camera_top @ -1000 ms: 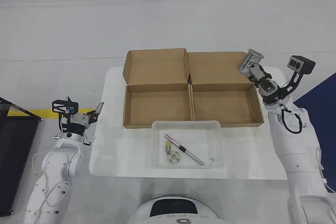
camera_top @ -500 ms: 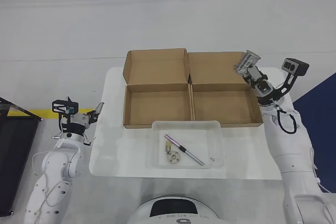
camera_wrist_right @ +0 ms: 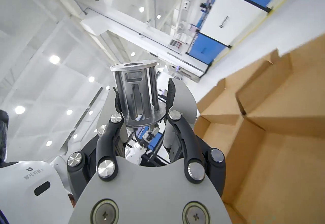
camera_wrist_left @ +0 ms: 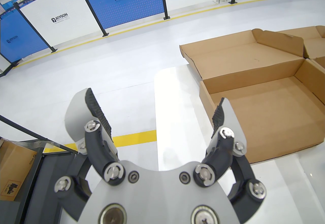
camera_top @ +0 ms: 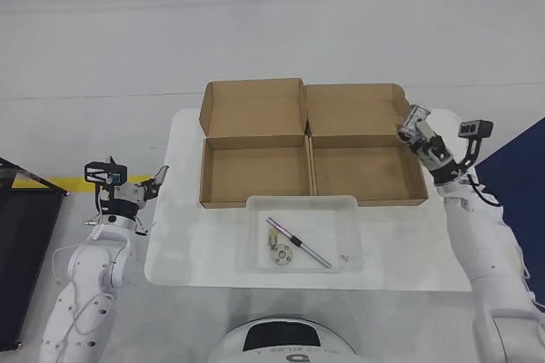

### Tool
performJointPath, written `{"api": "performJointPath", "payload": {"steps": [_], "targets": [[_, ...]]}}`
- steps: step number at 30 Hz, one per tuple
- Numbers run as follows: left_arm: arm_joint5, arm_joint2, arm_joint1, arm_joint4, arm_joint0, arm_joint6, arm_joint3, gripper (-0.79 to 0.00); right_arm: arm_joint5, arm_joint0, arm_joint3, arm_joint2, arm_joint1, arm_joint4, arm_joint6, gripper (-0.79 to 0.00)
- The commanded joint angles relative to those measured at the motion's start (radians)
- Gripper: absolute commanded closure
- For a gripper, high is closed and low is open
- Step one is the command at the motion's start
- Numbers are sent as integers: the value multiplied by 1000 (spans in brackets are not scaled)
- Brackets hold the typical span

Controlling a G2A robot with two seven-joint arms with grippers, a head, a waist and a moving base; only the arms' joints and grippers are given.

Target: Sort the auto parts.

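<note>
The placing step is in hand, I judge. The right gripper (camera_wrist_right: 143, 98) is clamped on a metal cylinder (camera_wrist_right: 135, 90), held at the far right edge of the right box (camera_top: 363, 172). Next it must come in over the box floor, lower and let go. The left gripper (camera_wrist_left: 155, 108) hangs wide open and empty, left of the bench (camera_top: 186, 227). A rod (camera_top: 298, 242) and a disc (camera_top: 282, 257) lie in the tray (camera_top: 302, 200).

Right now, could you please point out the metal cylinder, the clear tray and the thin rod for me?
metal cylinder (camera_wrist_right: 135, 93): right wrist view, its ribbed side wall.
clear tray (camera_top: 300, 199): top view, its far rim.
thin rod (camera_top: 299, 242): top view, middle of its shaft.
</note>
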Motion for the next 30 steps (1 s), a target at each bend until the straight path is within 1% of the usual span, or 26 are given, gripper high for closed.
{"api": "performJointPath", "payload": {"steps": [1,2,5,12,14,17,19,20,22,26,30], "targets": [[0,0,0,0,0,0,0,-785,73,28,76,-6,11,-107,15,0],[0,0,0,0,0,0,0,-785,87,43,95,-7,17,-158,9,0],[0,0,0,0,0,0,0,-785,118,59,122,-13,25,-227,22,0],[0,0,0,0,0,0,0,-785,162,57,113,-6,45,-322,23,0],[0,0,0,0,0,0,0,-785,198,52,104,-9,51,-367,21,0],[0,0,0,0,0,0,0,-785,259,48,90,-19,57,-441,-12,0],[0,0,0,0,0,0,0,-785,298,46,81,-31,59,-486,-37,-123],[0,0,0,0,0,0,0,-785,309,45,74,-35,59,-495,-45,-166],[0,0,0,0,0,0,0,-785,324,40,64,-39,59,-502,-56,-292],[0,0,0,0,0,0,0,-785,333,29,42,-40,61,-504,-63,-357],[0,0,0,0,0,0,0,-785,334,10,19,-30,66,-506,-80,-388]]}}
